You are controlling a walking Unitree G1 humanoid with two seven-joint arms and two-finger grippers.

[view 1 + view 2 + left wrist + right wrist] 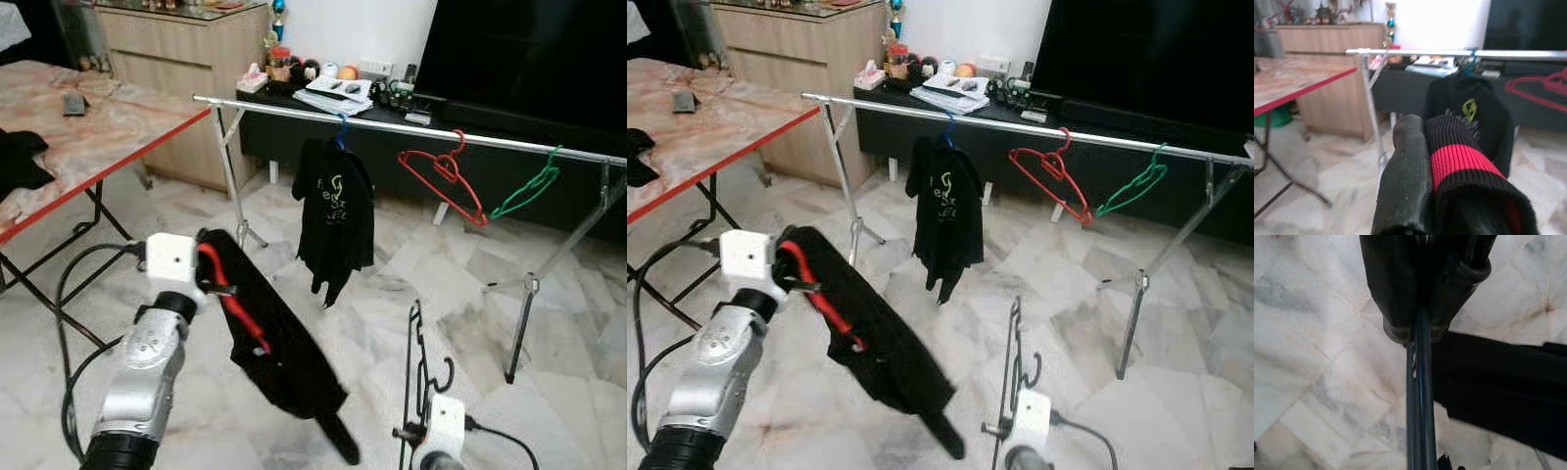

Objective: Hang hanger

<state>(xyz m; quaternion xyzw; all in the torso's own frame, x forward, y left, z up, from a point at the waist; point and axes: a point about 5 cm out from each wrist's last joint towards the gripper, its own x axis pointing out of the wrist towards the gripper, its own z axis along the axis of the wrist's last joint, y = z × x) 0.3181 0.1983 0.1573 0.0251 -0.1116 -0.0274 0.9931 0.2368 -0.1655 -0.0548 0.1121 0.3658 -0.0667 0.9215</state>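
Observation:
A silver clothes rail runs across the room ahead of me. On it hang a black T-shirt on a blue hanger, an empty red hanger and an empty green hanger. My left gripper is raised at the lower left, shut on a black garment with a red-striped collar; the cloth drapes down to the right, short of the rail. My right gripper is low at the bottom, shut on a thin black hanger that stands upright.
A red-edged marble-pattern table stands at the left with a dark cloth and a remote. Behind the rail are a wooden cabinet, a cluttered black bench and a TV. Rack legs stand on the marble floor.

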